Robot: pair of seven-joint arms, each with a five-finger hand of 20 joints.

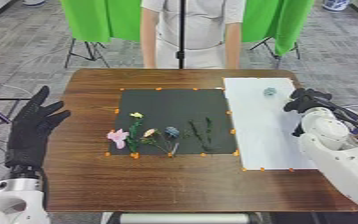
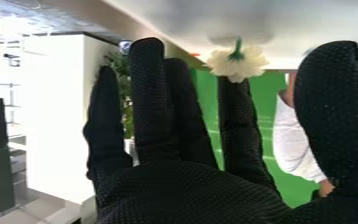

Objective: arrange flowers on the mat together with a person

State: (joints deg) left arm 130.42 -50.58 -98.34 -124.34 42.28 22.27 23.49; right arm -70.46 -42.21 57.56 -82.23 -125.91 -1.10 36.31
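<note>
On white mat [image 1: 262, 135], pale flower [image 1: 270, 91] near right robot hand [image 1: 310, 99].

You've got bright, even light across the head view, with the white mat [image 1: 264, 127] gleaming and the dark mat [image 1: 162, 107] giving you hardly any shine. Swing to your right wrist view: that white panel [image 2: 55, 95] is glaring, nearly washed out, and there's a hot patch of light by the grey floor [image 2: 38, 15]. Beside the pale flower [image 2: 236, 62], you're seeing a soft grey shadow.
</note>
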